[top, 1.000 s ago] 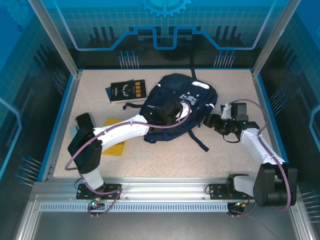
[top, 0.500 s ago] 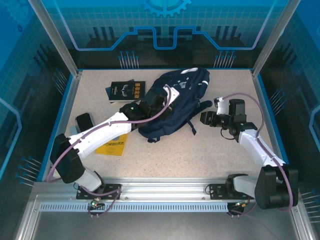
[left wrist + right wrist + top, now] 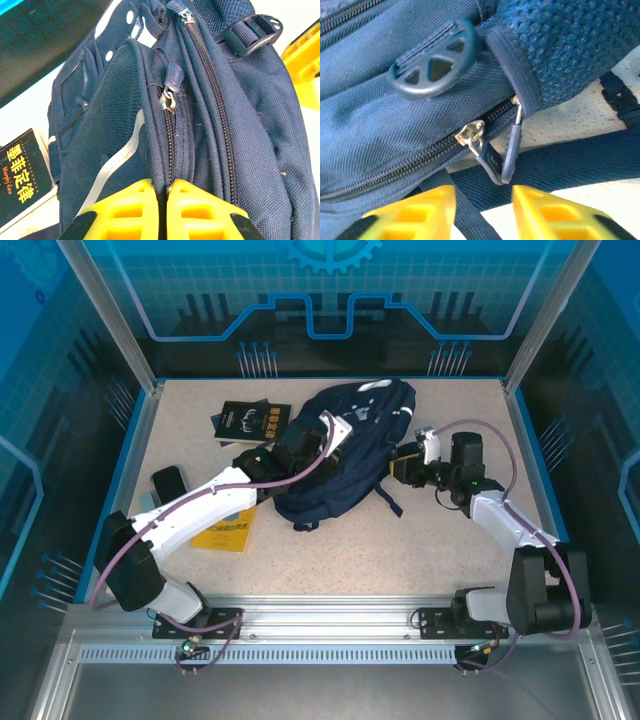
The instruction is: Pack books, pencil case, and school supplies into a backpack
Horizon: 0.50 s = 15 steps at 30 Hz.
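The backpack (image 3: 352, 435) lies on the table (image 3: 400, 540), upper centre of the top view. The left gripper (image 3: 166, 200) is clenched on a fold of its fabric along a zipper line, with the fingers pressed together. The right gripper (image 3: 482, 210) is released, with the fingers apart just below a zipper pull (image 3: 495, 160); it appears not to touch it. The black book (image 3: 250, 420) lies upper left, and the yellow book (image 3: 225, 532) lies left of centre.
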{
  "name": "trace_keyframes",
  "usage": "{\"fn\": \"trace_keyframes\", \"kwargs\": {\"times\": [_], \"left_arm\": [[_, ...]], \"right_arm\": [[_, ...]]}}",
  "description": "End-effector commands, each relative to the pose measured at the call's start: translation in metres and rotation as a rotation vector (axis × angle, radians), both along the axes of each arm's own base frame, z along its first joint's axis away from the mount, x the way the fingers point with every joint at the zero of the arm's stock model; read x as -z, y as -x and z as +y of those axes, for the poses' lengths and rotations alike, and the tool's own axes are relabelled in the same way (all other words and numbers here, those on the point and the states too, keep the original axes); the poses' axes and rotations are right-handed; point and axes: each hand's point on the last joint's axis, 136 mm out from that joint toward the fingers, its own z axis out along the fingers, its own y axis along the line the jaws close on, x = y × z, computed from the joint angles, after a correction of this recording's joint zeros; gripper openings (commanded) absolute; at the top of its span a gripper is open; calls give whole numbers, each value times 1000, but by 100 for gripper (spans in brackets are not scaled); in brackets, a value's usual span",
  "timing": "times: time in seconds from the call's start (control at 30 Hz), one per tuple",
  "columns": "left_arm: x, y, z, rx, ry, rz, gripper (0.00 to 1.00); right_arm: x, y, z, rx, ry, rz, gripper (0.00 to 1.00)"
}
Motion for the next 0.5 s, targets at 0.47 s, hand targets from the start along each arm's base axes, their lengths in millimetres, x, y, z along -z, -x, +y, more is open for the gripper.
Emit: {"fn": "trace_keyframes", "kwargs": {"times": [0.47], "left_arm": [[-55,-9,7,-44,173,-125,4]], "right_arm": [[-21,-27,16,-118,38,-194,26]]}}
